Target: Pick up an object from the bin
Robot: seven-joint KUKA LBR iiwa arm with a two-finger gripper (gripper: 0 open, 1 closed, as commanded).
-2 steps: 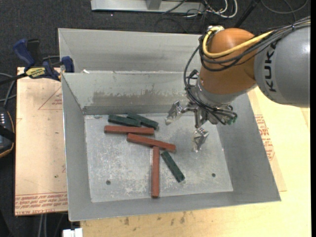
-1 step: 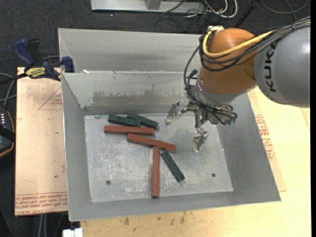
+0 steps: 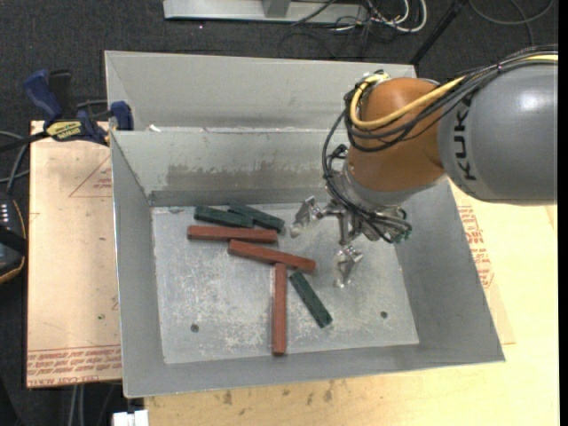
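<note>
Metal gripper low over bare bin floor, right of centre; open or closed: cannot tell, orange wrist cover hides top. Dark green bar just beside. Red-brown bars: three. Green pair overlapping near back wall.

One camera looks down on the grey metal bin from above, standing off toward its near side and facing the far wall. That wall therefore shows its whole inner face, while the near wall shows as little more than a rim. The camera sits far enough back to take in all four corners of the bin's floor and a margin of the surroundings. The arm enters from the right edge and looms large over the far right corner.
</note>
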